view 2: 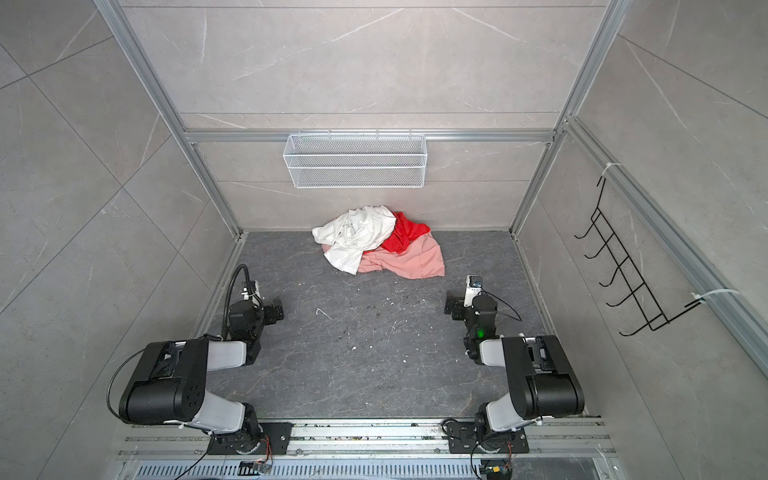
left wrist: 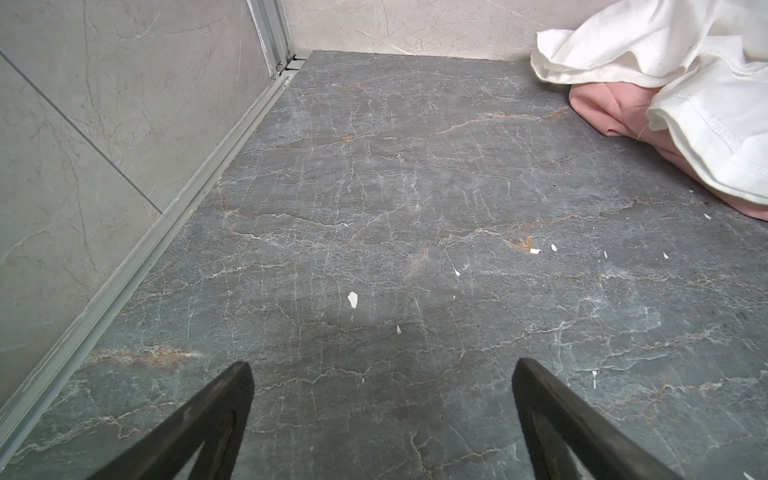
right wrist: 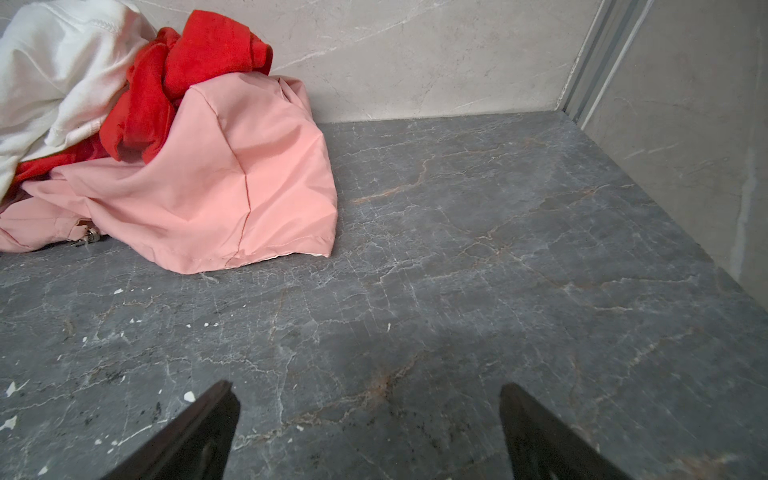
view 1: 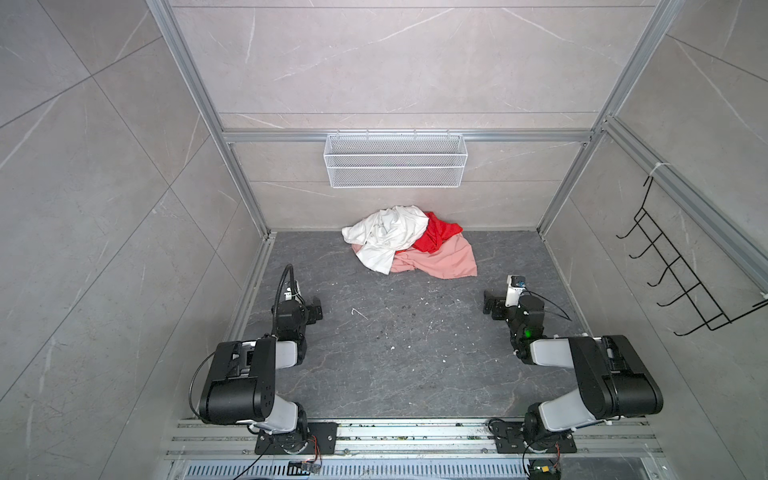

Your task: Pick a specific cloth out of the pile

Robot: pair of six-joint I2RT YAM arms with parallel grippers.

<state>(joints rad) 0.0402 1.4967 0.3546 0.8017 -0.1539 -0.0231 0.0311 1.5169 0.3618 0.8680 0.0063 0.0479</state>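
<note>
The pile (view 1: pixel 409 243) sits on the dark floor (view 1: pixel 395 361) at the far end, right up by the back wall (view 1: pixel 395 83), under the wire basket (view 1: pixel 395 160). Can't tell if it touches the wall. Your target, the red cloth (view 1: pixel 438 235), is in the pile's rear right part, bunched up and only partly showing. The white cloth (view 1: pixel 386 237) covers its left side. The pink cloth (view 1: pixel 446 262) lies under and in front of it, spreading right onto the floor. In the right wrist view, the red cloth (right wrist: pixel 199 66) is crumpled on top of the pink and pressed against the white. A thin strip of red also shows lower down between the two. The left wrist view catches only the white and pink edge of the pile.

Your left gripper (view 1: pixel 316 309) is over bare floor on the left, well apart from the pile, jaws spread wide, nothing between them. Your right gripper (view 1: pixel 490 303) is over bare floor on the right, jaws also wide apart and empty, well short of the pile. The pink cloth's near corner is the closest fabric to it. Neither gripper touches any cloth. Small white flecks (view 1: pixel 391 347) dot the floor between the grippers. A black hook rack (view 1: pixel 681 259) hangs at right.
</note>
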